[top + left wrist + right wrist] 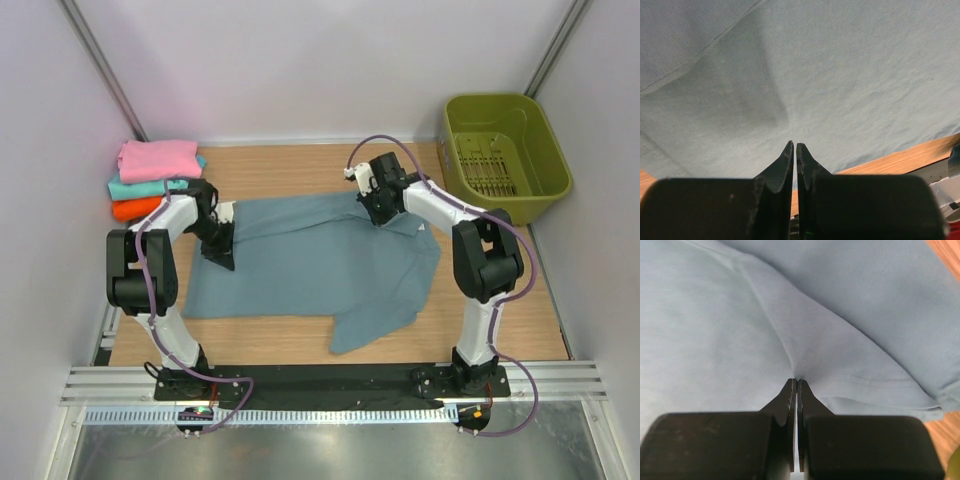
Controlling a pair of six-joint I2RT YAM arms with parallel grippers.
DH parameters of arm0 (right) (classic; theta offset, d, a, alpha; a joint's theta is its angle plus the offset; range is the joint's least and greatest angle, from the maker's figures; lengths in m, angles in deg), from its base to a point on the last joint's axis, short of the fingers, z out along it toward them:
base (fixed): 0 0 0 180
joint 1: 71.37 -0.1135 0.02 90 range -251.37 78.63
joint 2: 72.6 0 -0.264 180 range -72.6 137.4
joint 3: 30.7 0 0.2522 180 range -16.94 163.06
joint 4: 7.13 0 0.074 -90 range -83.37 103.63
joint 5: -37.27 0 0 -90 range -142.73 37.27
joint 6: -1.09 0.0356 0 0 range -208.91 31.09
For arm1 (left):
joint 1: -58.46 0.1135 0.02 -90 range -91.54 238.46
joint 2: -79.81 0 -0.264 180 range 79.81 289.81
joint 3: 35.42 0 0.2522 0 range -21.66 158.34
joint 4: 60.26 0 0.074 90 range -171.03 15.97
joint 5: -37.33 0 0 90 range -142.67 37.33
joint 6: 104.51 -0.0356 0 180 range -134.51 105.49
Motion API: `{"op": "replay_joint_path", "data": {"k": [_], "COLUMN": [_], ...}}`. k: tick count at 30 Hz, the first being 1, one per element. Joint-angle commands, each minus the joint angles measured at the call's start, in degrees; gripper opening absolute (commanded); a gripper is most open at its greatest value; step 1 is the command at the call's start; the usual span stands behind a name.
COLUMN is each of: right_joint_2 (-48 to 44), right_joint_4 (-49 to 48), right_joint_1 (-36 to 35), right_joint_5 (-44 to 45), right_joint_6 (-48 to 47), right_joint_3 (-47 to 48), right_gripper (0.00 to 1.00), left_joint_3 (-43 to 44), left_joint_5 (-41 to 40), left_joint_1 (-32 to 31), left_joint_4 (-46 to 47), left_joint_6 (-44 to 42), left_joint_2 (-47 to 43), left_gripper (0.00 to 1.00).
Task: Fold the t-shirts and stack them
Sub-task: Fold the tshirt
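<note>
A slate blue-grey t-shirt [320, 265] lies spread across the wooden table, with one part trailing toward the near edge. My left gripper [222, 250] is at the shirt's left edge; in the left wrist view the gripper [794, 145] is shut, and the cloth [840, 75] at its tips is smooth. My right gripper [378, 212] is at the shirt's far edge; in the right wrist view the gripper [797, 381] is shut, pinching the cloth [715, 330], with folds radiating from the tips. Folded pink [158, 158], teal [125, 186] and orange [130, 209] t-shirts are stacked at the far left.
An olive-green plastic basket [505, 150] stands at the back right corner. White walls enclose the table on three sides. Bare wood [490, 310] shows to the right of the shirt and along the near edge.
</note>
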State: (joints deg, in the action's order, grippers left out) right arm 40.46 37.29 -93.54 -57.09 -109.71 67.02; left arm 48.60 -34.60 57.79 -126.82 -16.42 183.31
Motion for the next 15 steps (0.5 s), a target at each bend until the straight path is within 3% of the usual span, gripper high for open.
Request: {"op": "replay_joint_path", "data": {"k": [1, 7, 10, 15], "right_joint_2": [-8.55, -16.54, -17.78, -14.71], "right_joint_4": [2.83, 2.75, 1.17, -0.33], "right_joint_1": [-2.78, -9.46, -10.43, -5.00], "right_joint_5": [-2.23, -5.21, -3.22, 0.15], "right_joint_6": [4.09, 9.45, 11.30, 9.89], "right_joint_3": [-0.55, -10.65, -12.16, -7.07], "right_gripper": [0.01, 0.04, 0.43, 0.46], "left_joint_3": [0.14, 1.54, 1.72, 1.55], "left_joint_5": [1.45, 2.24, 2.33, 1.01], "left_joint_1": [-0.04, -0.04, -0.04, 0.05], "left_joint_4": [1.38, 1.29, 1.20, 0.94], "left_joint_6": [0.33, 0.33, 0.33, -0.20], "left_joint_2": [-1.73, -0.67, -0.85, -1.81], "left_gripper": [0.05, 0.05, 0.05, 0.04]}}
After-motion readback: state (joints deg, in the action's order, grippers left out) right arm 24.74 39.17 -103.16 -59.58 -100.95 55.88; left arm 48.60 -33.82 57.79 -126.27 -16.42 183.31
